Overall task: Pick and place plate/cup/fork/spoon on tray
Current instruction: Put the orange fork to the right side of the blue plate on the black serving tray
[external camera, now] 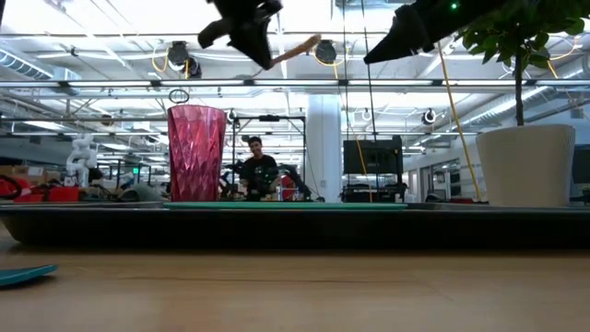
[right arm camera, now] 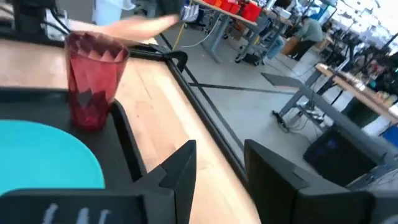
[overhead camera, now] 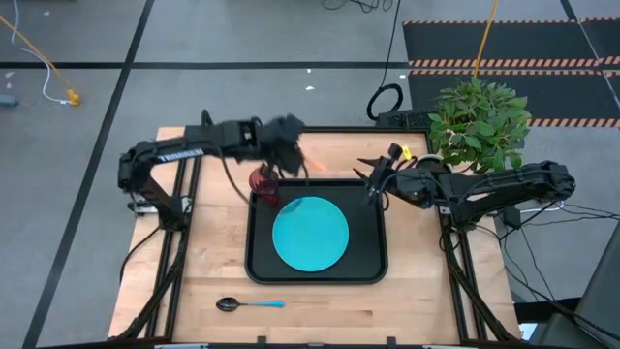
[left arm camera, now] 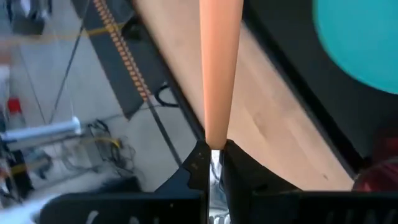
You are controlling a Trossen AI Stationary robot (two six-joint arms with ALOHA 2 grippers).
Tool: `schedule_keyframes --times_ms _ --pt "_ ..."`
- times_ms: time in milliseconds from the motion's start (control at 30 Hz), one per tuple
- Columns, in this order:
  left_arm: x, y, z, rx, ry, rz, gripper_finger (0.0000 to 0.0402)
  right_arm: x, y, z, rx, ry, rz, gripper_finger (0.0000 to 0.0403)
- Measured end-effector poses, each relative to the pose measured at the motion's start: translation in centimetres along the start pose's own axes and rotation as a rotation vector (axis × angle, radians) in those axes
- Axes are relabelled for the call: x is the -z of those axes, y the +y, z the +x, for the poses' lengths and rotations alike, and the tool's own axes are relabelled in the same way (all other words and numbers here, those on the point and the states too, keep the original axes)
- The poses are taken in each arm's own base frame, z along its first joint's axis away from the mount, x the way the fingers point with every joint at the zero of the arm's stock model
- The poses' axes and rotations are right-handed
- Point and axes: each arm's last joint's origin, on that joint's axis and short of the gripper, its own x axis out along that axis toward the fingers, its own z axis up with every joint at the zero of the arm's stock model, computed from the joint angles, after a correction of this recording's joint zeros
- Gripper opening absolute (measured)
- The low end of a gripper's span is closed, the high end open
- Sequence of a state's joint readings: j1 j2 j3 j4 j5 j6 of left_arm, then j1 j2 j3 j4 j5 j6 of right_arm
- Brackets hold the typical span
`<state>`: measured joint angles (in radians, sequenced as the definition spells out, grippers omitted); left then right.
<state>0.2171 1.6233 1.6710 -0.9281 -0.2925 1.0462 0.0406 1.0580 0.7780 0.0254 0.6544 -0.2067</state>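
The black tray [overhead camera: 368, 262] lies mid-table with the turquoise plate [overhead camera: 310, 233] flat in it. The dark red cup [overhead camera: 263, 184] stands upright in the tray's far left corner. My left gripper [overhead camera: 286, 141] hangs high above that corner, shut on the orange-handled fork [left arm camera: 219, 68]; it also shows in the low view [external camera: 300, 48]. My right gripper [overhead camera: 373, 179] is open and empty above the tray's far right corner. The blue-handled spoon [overhead camera: 250, 304] lies flat on the table, near the front edge. My left gripper pinches the fork between its two fingers where the orange handle meets the metal [left arm camera: 214, 155]. The tine end shows between the finger bases. The handle [external camera: 300, 48] sticks out past the fingertips, along the fingers. The fork is lifted well clear of the table and tray.
A green plant in a white pot [overhead camera: 480, 116] stands at the table's far right, behind my right arm. The bare wooden table [overhead camera: 417, 310] lies around the tray. A person [external camera: 256, 166] shows far off in the room beyond the table.
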Motion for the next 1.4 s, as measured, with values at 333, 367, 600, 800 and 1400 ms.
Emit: schedule_keyframes --times_ms 333,367,600,800,1400 --pt "-6.4 -4.2 1.6 -0.059 0.179 0.372 0.0019 -1.2 -0.5 -1.7 -0.416 -0.061 0.576 0.0125" --pt "-6.7 -4.5 1.7 -0.072 0.202 0.405 0.0019 -1.0 -0.3 -1.6 -0.441 -0.031 0.609 0.0125" --pt "-8.6 -5.0 2.0 -0.149 0.211 0.495 0.0019 0.5 2.5 0.6 -0.479 0.141 0.678 0.0126" --pt "-9.6 -5.2 1.4 -0.192 0.175 0.537 0.0019 -0.1 3.9 2.3 -0.547 0.045 0.688 0.0126" --pt "-10.7 -5.8 0.9 -0.214 0.098 0.491 0.0019 0.4 3.9 4.4 -0.498 -0.004 0.587 0.011"
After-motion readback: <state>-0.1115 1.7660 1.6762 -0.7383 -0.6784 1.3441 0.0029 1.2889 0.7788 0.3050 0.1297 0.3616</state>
